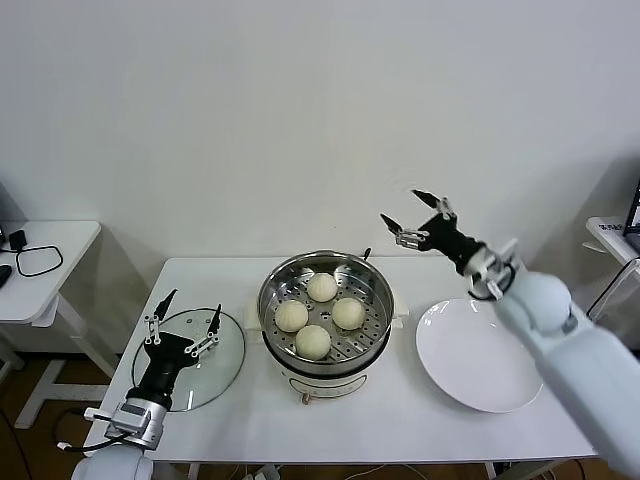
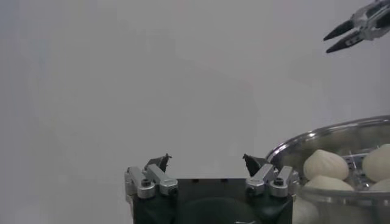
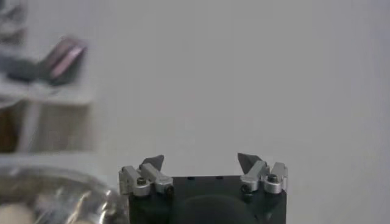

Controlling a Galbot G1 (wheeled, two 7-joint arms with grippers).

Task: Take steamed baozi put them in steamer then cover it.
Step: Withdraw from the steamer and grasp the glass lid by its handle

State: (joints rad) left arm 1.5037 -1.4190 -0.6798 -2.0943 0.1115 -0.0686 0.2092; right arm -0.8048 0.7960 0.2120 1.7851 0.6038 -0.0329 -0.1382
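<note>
The steamer stands mid-table, a shiny steel pot on a white base. Several off-white baozi lie on its perforated tray. The cover, a clear glass lid, lies flat on the table to the steamer's left. My left gripper hovers over the lid, open and empty. My right gripper is raised above and to the right of the steamer, open and empty. The left wrist view shows the left gripper, the steamer rim and baozi. The right wrist view shows the right gripper before the bare wall.
A large empty white plate lies right of the steamer, under my right forearm. A side table with a black cable stands to the left, and another table edge to the far right. A plain wall rises behind.
</note>
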